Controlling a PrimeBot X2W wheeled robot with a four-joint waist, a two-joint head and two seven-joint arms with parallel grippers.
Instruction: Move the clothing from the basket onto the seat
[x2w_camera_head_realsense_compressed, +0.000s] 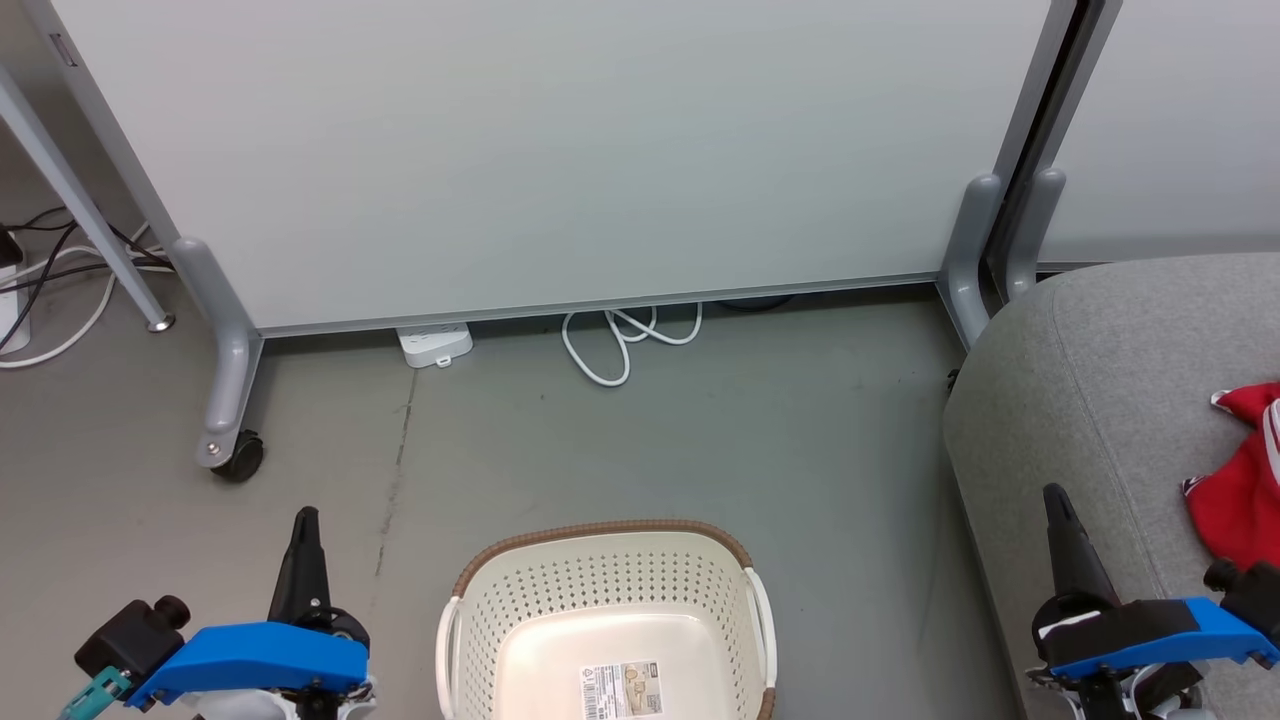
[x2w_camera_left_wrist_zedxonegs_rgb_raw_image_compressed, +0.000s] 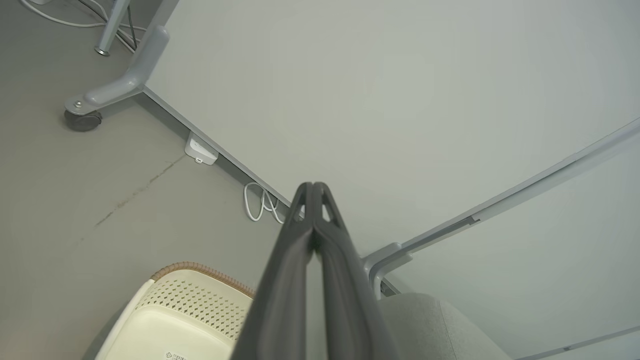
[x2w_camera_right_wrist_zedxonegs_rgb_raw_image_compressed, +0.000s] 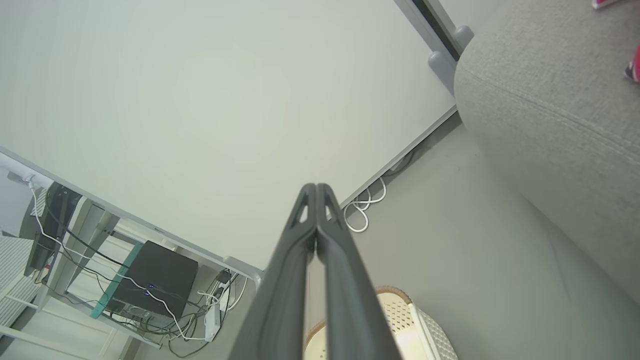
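Note:
The cream basket (x2w_camera_head_realsense_compressed: 520, 590) with its brown rim stands on the floor at the bottom centre, holding nothing but a barcode sticker (x2w_camera_head_realsense_compressed: 620, 688). Red clothing (x2w_camera_head_realsense_compressed: 1245, 500) with white trim lies on the grey seat (x2w_camera_head_realsense_compressed: 1090, 380) at the right edge. My left gripper (x2w_camera_head_realsense_compressed: 305, 520) is shut and holds nothing, left of the basket. My right gripper (x2w_camera_head_realsense_compressed: 1055, 498) is shut with nothing in it too, over the seat's front edge, left of the clothing. Each wrist view has its own fingers pressed together: left gripper (x2w_camera_left_wrist_zedxonegs_rgb_raw_image_compressed: 313, 186), right gripper (x2w_camera_right_wrist_zedxonegs_rgb_raw_image_compressed: 316, 187). Basket (x2w_camera_left_wrist_zedxonegs_rgb_raw_image_compressed: 200, 300) and seat (x2w_camera_right_wrist_zedxonegs_rgb_raw_image_compressed: 550, 100) appear there too.
A pale wheeled partition (x2w_camera_head_realsense_compressed: 550, 150) stands behind the basket, its foot and caster (x2w_camera_head_realsense_compressed: 237, 455) at the left. A white power strip (x2w_camera_head_realsense_compressed: 435, 345) and coiled cable (x2w_camera_head_realsense_compressed: 620, 340) lie under it. Desk legs and cables (x2w_camera_head_realsense_compressed: 40, 270) are far left.

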